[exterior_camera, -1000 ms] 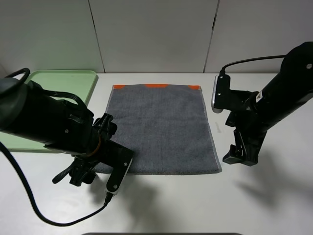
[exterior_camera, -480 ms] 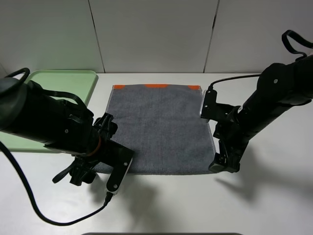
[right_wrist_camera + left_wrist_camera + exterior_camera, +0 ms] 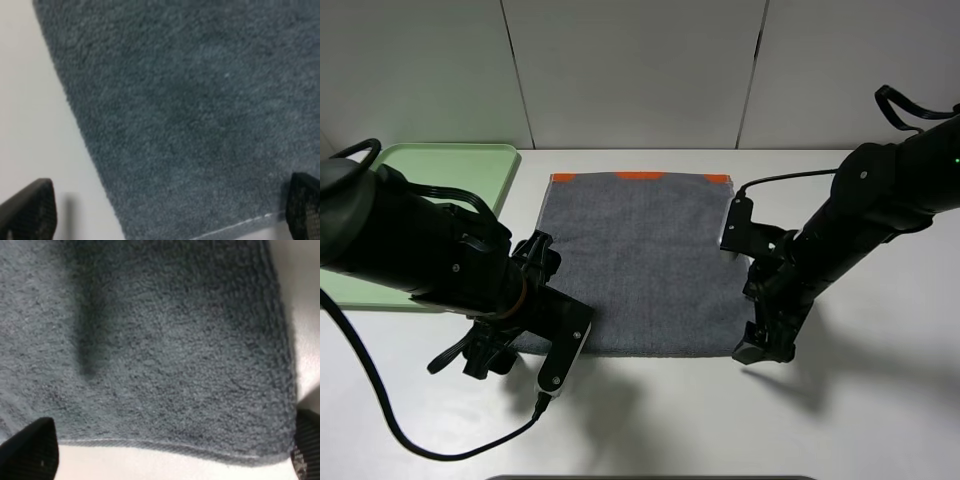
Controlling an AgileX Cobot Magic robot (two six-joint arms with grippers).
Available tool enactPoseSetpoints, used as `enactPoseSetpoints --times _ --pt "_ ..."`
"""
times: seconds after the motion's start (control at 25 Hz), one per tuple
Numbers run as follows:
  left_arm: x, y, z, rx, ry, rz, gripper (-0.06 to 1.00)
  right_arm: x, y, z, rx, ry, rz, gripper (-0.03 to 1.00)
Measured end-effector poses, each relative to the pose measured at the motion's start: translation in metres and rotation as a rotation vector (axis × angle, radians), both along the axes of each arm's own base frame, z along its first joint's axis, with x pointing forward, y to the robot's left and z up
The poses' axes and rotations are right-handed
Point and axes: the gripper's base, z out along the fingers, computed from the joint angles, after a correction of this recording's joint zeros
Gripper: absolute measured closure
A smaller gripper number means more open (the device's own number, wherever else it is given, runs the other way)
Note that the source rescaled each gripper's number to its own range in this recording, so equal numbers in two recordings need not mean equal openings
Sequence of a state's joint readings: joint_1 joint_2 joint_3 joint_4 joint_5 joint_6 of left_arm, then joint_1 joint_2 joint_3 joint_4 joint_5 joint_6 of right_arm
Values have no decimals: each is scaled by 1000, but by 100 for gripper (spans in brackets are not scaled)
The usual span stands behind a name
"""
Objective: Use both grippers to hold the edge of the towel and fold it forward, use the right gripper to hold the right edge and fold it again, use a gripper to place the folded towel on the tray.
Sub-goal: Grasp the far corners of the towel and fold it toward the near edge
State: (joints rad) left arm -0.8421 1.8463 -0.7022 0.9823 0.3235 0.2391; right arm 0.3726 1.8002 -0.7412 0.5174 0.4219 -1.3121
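Towel (image 3: 640,262) fuzzy terry cloth; tray (image 3: 442,166) smooth plastic.

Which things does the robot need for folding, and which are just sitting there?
Needed for the job: towel, tray, left gripper, right gripper.

Just there: white table, black cable trailing on it, wall panels behind.

You're looking at a robot lab bench, not a home or kitchen. A plain white table (image 3: 895,420) stands against pale, unmarked wall panels (image 3: 630,70). The black left arm (image 3: 410,240) and right arm (image 3: 890,195) are mounted at it, with a towel (image 3: 640,260) and tray (image 3: 440,160) laid out like test props.
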Motion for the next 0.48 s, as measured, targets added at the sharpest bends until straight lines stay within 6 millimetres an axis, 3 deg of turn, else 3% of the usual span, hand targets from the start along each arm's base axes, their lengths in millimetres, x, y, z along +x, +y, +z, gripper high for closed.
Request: enactPoseSetpoints --times 0.48 --pt "0 0 0 0 0 -1 2 1 0 0 1 -14 -8 -3"
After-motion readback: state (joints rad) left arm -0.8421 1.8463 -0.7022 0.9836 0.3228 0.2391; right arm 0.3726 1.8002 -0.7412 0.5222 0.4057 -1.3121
